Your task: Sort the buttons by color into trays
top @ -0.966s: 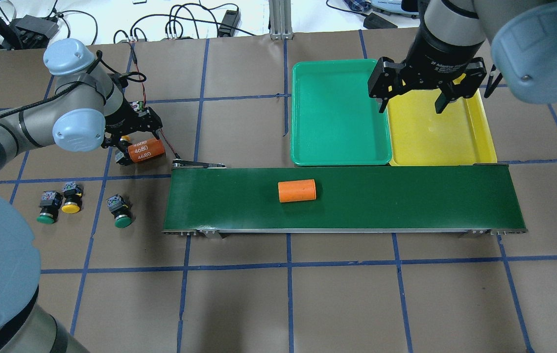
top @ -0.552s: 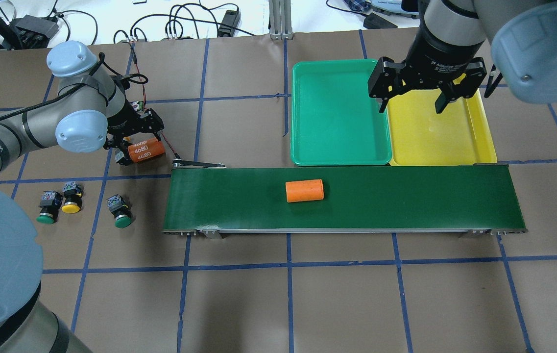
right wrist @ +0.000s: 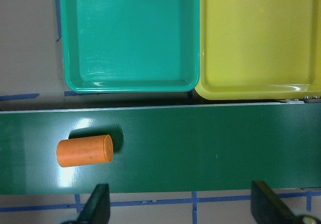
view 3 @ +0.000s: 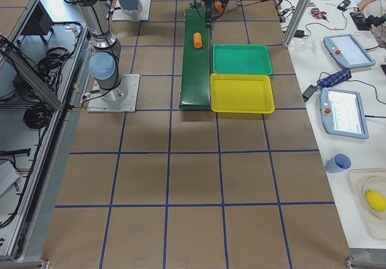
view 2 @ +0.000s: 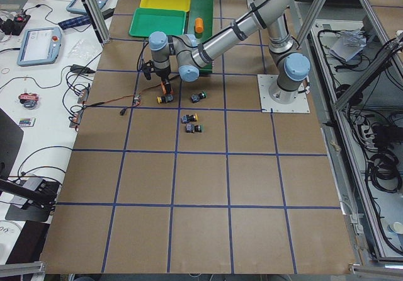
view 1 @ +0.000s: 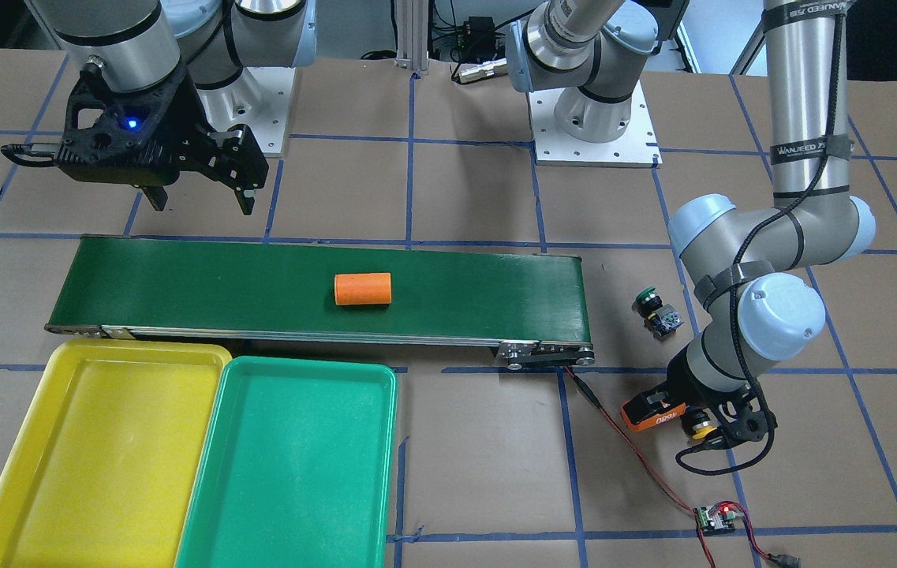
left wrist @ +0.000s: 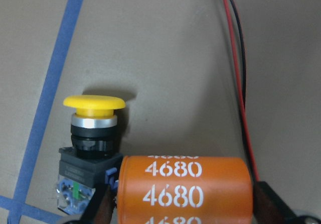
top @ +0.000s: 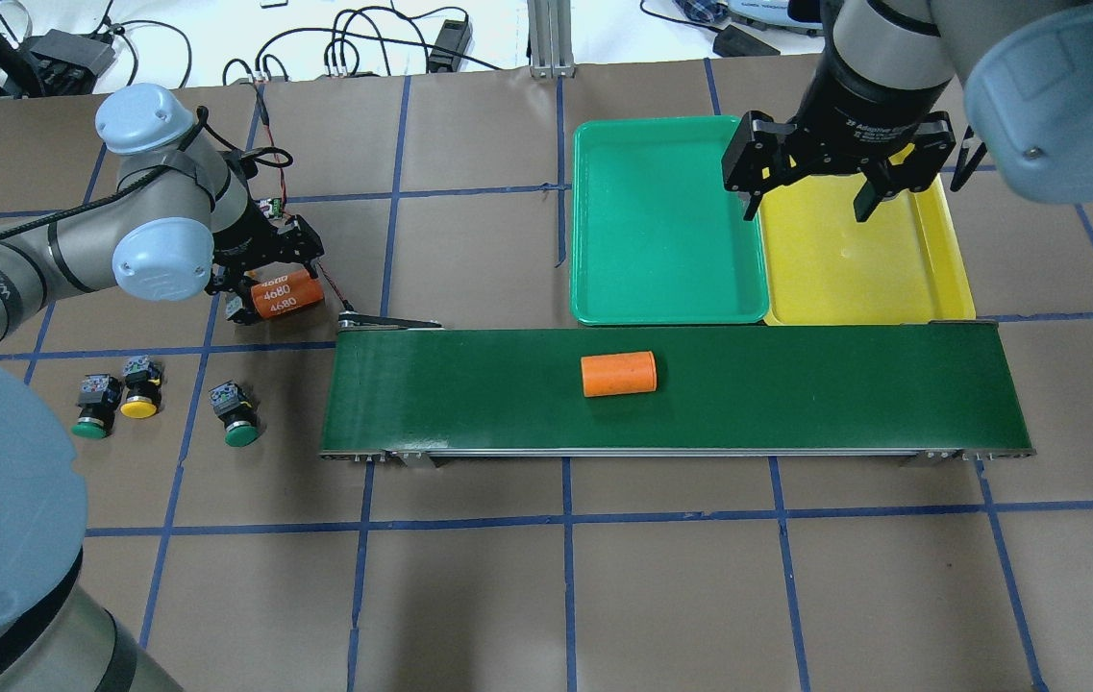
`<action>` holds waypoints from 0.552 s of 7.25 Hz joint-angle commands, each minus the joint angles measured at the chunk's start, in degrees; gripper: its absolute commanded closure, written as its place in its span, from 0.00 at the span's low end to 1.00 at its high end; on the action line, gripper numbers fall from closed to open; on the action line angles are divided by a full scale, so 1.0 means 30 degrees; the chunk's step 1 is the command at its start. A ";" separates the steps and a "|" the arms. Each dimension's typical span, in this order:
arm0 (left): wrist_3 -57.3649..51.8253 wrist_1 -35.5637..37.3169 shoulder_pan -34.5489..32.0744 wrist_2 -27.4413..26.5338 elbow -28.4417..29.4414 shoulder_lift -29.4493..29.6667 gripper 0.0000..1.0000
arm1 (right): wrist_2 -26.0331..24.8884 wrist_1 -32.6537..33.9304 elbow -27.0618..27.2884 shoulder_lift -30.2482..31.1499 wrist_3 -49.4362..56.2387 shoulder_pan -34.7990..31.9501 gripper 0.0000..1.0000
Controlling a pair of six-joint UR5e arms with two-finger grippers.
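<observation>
A yellow button (left wrist: pixel 93 133) stands right beside the orange cylinder marked 4680 (left wrist: pixel 184 189) on the brown table. My left gripper (left wrist: pixel 185 211) is open, with one finger at each end of that cylinder; it also shows in the overhead view (top: pixel 267 288). Two green buttons (top: pixel 89 408) (top: pixel 236 418) and another yellow button (top: pixel 139 389) lie to the left of the belt. The green tray (top: pixel 666 221) and the yellow tray (top: pixel 858 259) hold nothing. My right gripper (top: pixel 807 213) is open, above the yellow tray's far left part.
A plain orange cylinder (top: pixel 617 373) lies on the dark-green conveyor belt (top: pixel 796 384) in front of the trays. A red and black wire (left wrist: pixel 239 83) runs from the belt's left end past the left gripper to a small circuit board (view 1: pixel 712 517).
The plain orange cylinder has moved to the right along the belt. My left arm has shifted slightly over the marked cylinder. My right gripper has not moved.
</observation>
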State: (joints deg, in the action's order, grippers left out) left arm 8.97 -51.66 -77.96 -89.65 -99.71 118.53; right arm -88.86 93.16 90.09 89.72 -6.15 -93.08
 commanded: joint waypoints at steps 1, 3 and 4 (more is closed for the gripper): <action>-0.0029 0.0080 0.0000 -0.0028 0.0042 0.0332 0.00 | -0.0029 -0.0028 0.0000 0.0005 0.0028 0.0000 0.00; 0.0028 0.0168 0.0029 0.0962 0.0217 0.0276 0.99 | -0.0029 -0.0028 0.0000 -0.0024 0.0029 0.0000 0.00; 0.0000 0.0052 0.0000 0.0968 0.0218 -0.0044 1.00 | -0.0029 -0.0028 0.0000 -0.0024 0.0029 0.0000 0.00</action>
State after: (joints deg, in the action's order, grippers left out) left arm 8.97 -51.30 -77.93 -87.50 -99.22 119.17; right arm -88.94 93.08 90.09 89.69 -6.07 -93.08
